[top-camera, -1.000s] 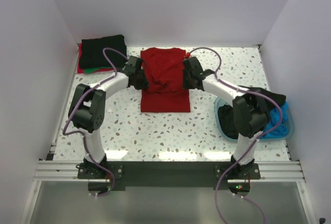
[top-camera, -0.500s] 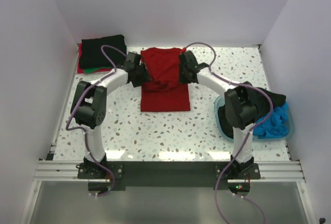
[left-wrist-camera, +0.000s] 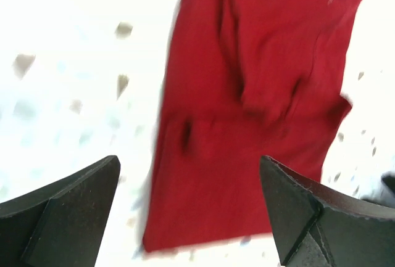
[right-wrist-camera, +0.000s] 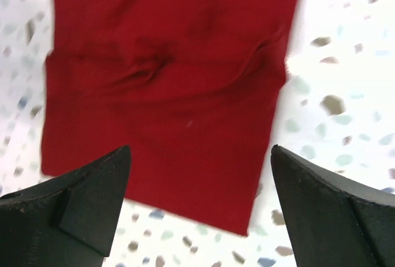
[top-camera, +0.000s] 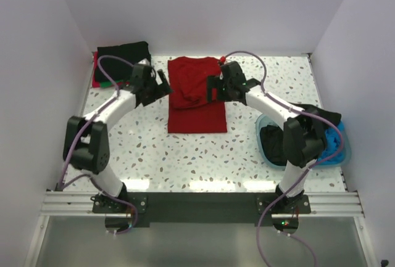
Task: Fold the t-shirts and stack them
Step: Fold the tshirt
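Observation:
A dark red t-shirt [top-camera: 196, 97] lies partly folded at the back middle of the table, with wrinkles across its middle. My left gripper [top-camera: 163, 86] hovers open just off its left edge, and my right gripper [top-camera: 213, 89] hovers open over its right edge. In the left wrist view the red t-shirt [left-wrist-camera: 259, 94] lies below the open left gripper [left-wrist-camera: 188, 211], nothing between the fingers. In the right wrist view the red t-shirt [right-wrist-camera: 166, 94] lies flat under the open right gripper [right-wrist-camera: 200, 199]. A folded stack of t-shirts [top-camera: 122, 54], black on top with green and red edges beneath, sits at the back left.
A translucent teal basin [top-camera: 260, 134] stands at the right edge, holding a blue t-shirt [top-camera: 333, 145] and a black t-shirt [top-camera: 274, 145] that drapes over its rim. White walls close in the table on three sides.
Both grippers have opened and let go of the red t-shirt. They moved toward the back, and the left arm has swung out to the left.

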You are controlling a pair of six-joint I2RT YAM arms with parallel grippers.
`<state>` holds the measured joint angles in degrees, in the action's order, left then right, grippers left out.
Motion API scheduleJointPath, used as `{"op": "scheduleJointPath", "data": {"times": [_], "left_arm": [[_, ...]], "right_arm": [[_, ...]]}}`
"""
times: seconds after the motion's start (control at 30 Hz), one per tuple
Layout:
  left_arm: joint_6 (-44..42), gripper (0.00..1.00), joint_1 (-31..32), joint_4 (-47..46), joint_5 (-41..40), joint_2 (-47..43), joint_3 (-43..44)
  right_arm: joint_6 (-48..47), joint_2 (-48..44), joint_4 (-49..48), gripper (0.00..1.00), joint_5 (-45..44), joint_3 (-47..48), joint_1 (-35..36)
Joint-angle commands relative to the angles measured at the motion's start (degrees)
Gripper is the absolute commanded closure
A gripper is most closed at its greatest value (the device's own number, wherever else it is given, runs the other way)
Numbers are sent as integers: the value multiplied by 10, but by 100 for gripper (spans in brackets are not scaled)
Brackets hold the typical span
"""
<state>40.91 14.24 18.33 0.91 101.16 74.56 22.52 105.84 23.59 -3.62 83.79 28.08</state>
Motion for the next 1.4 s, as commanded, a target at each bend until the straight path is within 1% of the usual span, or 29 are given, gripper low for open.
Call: {"op": "scheduleJointPath", "data": {"times": [0.0,0.03,0.07,0.17,0.23,0.33,0.43,0.53,0.7,0.77,0.8,0.93,1.0,1.07,1.13,1.23,1.3,1.33,1.37], "left_arm": [[3,0,-1,-27,12,-113,-135],[8,0,-1,-30,12,-154,-167],[15,0,-1,-32,19,-174,-222],[19,0,-1,-15,3,-250,-300],[15,0,-1,21,-32,-299,-320],[13,0,-1,73,-59,-355,-345],[13,0,-1,91,-64,-395,-357],[15,0,-1,95,-51,-417,-369],[18,0,0,90,-42,-423,-387],[19,0,-1,88,-37,-418,-391],[19,0,-1,87,-37,-415,-391],[19,0,0,87,-35,-410,-390],[22,0,-1,82,-32,-414,-391],[23,0,-1,73,-24,-418,-392],[23,0,-1,71,-20,-413,-391],[23,0,-1,61,-13,-403,-393],[21,0,-1,51,1,-396,-397],[19,0,-1,41,9,-392,-398],[18,0,-1,32,13,-388,-399]], "right_arm": [[-21,-38,-62,1,98,-57,53],[-26,-27,-63,1,97,-59,66],[-29,-19,-62,1,100,-51,77],[-18,29,-68,1,103,-26,98],[-13,51,-75,1,110,-11,101],[-8,94,-91,1,127,19,102],[-7,130,-105,1,120,37,102],[-17,160,-98,1,91,75,102],[-36,202,-55,2,49,153,102],[-43,212,-50,1,38,177,102],[-46,220,-50,2,19,186,99],[-49,260,-69,1,-20,233,81],[-61,276,-95,1,-39,256,73],[-83,282,-101,1,-59,283,69],[-93,278,-98,1,-78,307,69],[-103,256,-91,1,-99,311,69],[-105,222,-75,1,-105,299,68],[-101,205,-68,1,-113,268,68],[-97,168,-48,1,-119,247,68]]}}
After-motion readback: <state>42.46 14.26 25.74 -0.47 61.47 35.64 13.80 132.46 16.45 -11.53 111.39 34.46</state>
